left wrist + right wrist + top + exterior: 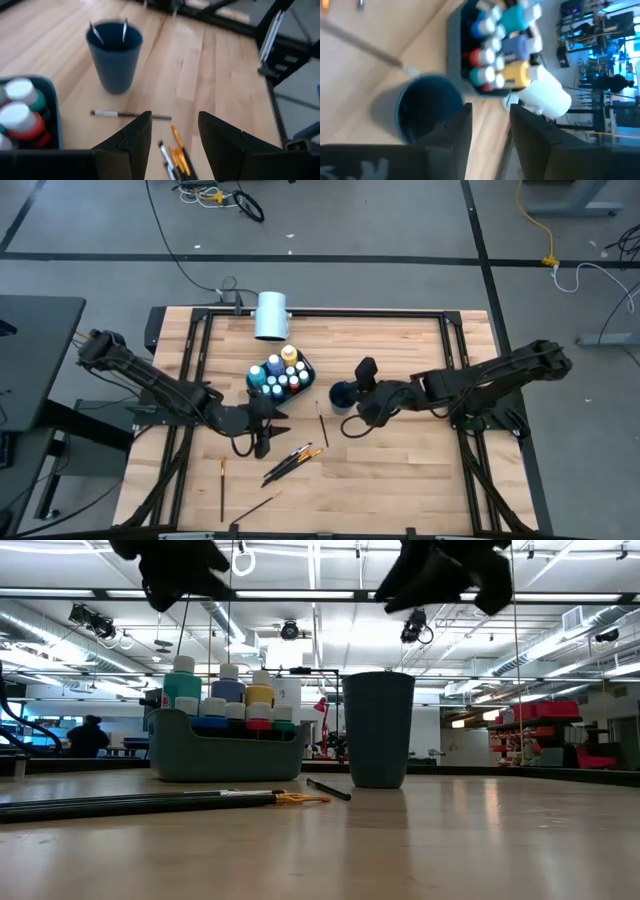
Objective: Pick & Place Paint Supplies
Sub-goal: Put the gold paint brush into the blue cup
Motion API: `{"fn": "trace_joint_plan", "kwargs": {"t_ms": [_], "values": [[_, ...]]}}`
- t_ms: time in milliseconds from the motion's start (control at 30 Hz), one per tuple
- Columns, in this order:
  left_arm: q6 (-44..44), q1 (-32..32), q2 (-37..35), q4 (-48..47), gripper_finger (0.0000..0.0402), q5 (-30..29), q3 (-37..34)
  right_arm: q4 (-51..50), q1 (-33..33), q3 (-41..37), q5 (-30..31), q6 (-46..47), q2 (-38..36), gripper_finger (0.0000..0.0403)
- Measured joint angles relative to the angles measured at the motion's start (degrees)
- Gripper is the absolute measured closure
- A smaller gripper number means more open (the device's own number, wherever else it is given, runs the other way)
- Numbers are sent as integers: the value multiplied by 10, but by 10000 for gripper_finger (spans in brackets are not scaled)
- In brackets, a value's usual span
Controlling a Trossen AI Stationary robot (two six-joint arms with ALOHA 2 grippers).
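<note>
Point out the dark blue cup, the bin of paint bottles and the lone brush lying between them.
dark blue cup (pixel 378 730): low view, middle of its outer wall.
bin of paint bottles (pixel 225 752): low view, front wall below the bottles.
lone brush (pixel 131 115): left wrist view, middle of its dark handle.

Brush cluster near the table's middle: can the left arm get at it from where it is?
Probably yes. The left gripper hangs open just above the brush cluster, with nothing between them. The paint caddy and cup stand off to the side, out of a straight descent.
</note>
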Motion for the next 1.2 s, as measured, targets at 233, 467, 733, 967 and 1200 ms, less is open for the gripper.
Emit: {"fn": "trace_joint_plan", "kwargs": {"t_ms": [233, 467, 733, 967, 1200], "values": [[-27, -15, 42, 3, 231, 0, 0, 73, 0, 0, -110, 102, -5, 272], [-63, -30, 58, 2, 231, 0, 0, 89, 1, -1, -261, 229, -5, 272], [-72, -40, 57, 3, 231, 0, 0, 211, 2, -74, -314, 271, 6, 273], [-52, -40, 57, 13, 231, -10, 0, 337, 1, -117, -313, 257, 5, 273], [-48, -40, 57, 49, 231, -45, 0, 328, 1, -121, -313, 264, 8, 273]]}}
